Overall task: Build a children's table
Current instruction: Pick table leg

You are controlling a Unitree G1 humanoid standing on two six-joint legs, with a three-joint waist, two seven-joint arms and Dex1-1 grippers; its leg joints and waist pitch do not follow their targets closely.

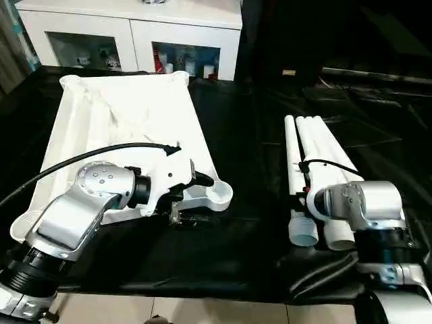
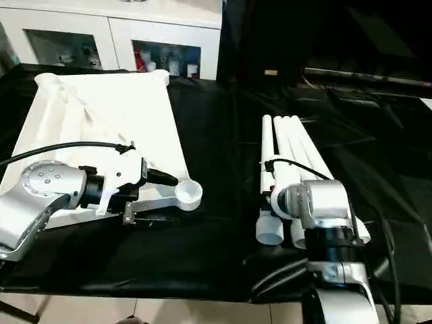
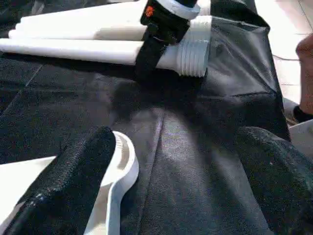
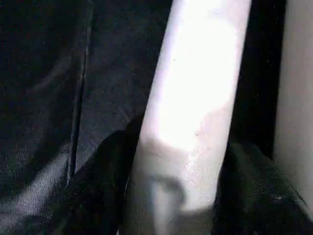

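Legs (image 1: 317, 152) of the children's table lie bundled side by side on the right of the black-covered work table (image 1: 250, 155), thick threaded ends toward the near edge; four show plainly at the far tips. One table top (image 1: 128, 118) lies on the left, ribbed underside up, with round sockets at its corners.

Left gripper (image 1: 192, 199) stands spread wide at the near right corner socket (image 1: 219, 194) of the top; one black finger (image 3: 73, 176) lies against the socket rim, the other finger well off over the black cover, and nothing is grasped. Its silver forearm reaches in from the near left, wrist bent across toward the right.

Right gripper (image 4: 181, 166) points down onto the bundle, a finger on each side of one leg (image 4: 195, 98), close against it; whether they already pinch it cannot be told.
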